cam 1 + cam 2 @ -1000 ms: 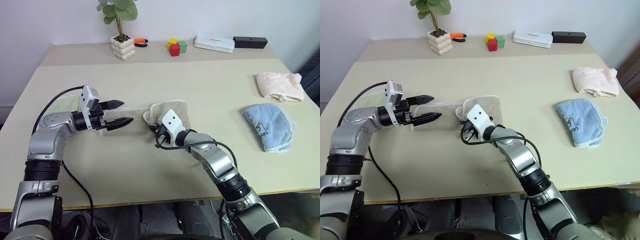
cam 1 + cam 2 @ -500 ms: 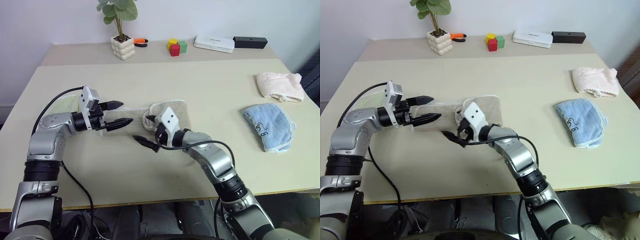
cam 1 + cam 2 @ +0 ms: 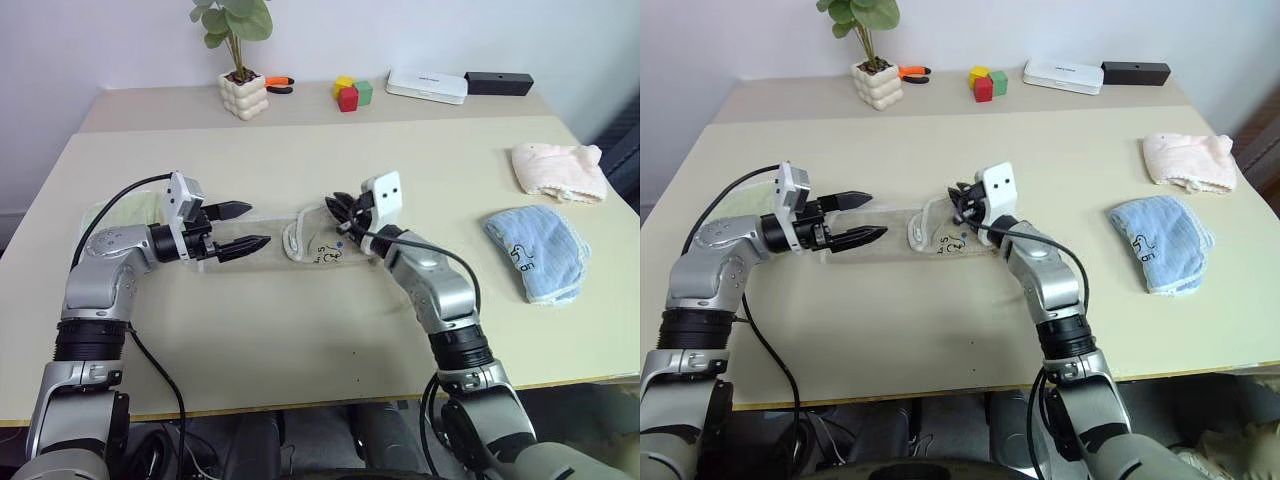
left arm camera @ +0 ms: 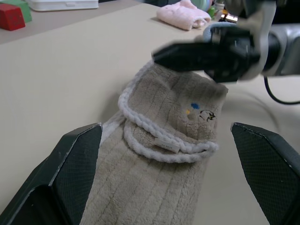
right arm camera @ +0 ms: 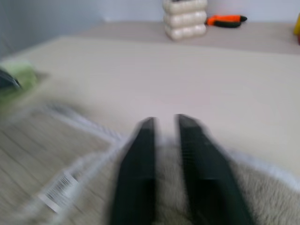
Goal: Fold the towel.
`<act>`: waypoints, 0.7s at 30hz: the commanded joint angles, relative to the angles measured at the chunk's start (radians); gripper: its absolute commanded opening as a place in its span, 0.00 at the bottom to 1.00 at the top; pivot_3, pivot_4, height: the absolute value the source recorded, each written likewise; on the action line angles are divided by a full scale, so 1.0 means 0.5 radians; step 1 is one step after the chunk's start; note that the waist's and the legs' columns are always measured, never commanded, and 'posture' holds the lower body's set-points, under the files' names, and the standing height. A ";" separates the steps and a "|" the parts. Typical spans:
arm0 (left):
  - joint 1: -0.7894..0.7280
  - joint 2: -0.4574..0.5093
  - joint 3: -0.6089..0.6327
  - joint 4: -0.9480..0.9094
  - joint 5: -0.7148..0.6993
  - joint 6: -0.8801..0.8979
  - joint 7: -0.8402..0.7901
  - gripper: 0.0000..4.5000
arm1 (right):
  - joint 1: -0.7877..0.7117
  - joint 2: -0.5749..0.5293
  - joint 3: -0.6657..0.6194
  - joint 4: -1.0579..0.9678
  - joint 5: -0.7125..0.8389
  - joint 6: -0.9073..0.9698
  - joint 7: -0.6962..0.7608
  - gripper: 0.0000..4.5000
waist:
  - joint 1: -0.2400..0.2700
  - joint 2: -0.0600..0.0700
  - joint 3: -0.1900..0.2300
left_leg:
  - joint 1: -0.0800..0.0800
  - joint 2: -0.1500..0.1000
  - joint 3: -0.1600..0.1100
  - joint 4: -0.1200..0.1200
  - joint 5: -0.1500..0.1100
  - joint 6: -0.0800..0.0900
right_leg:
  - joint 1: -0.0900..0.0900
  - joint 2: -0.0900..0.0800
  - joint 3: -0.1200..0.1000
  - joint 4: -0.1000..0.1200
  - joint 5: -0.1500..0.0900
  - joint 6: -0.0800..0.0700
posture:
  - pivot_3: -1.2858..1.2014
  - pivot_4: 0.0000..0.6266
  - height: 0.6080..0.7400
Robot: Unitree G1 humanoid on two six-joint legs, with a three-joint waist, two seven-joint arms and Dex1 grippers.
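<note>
Beige table [image 3: 300,330]; pale wall [image 3: 120,40] behind

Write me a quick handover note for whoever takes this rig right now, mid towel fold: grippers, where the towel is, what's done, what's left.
Left gripper: open, level, hovering over the left stretch of the towel, holding nothing.
Right gripper: shut, at the towel's right end; whether it pinches cloth is hard to tell.
Towel: laid lengthwise mid-table, its right end flipped over onto itself, white corded edging and a small label showing.
Done: a first partial fold at the right end.
Left: grip the ends properly, complete the fold and flatten it.
Light green towel beside the left arm, blue and pink towels at far right: not part of the job.
</note>
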 commanded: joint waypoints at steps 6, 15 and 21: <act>0.116 0.022 0.068 -0.174 -0.080 0.057 0.040 1.00 | 0.147 -0.104 0.322 0.421 -0.450 -0.330 -0.006 0.02 | 0.000 -0.003 -0.002 | 0.003 0.000 0.000 0.001 0.000 0.000 | 0.003 0.000 0.000 0.000 0.000 0.000 | 0.52 0.24 1.00; 0.310 -0.043 0.165 -0.509 -0.329 0.457 0.321 1.00 | 0.102 -0.026 0.144 0.250 -0.244 -0.305 0.127 0.28 | 0.001 -0.005 -0.004 | 0.005 0.000 -0.002 0.001 0.000 0.000 | 0.007 0.000 -0.001 0.000 0.000 0.000 | 0.52 0.24 1.00; 0.457 -0.010 0.299 -0.711 -0.495 0.718 0.529 1.00 | 0.043 -0.128 0.006 0.005 -0.100 -0.189 0.249 0.95 | 0.001 -0.002 -0.001 | 0.004 0.000 -0.002 0.001 0.000 0.000 | 0.006 -0.001 -0.001 0.000 0.000 0.000 | 0.52 0.24 1.00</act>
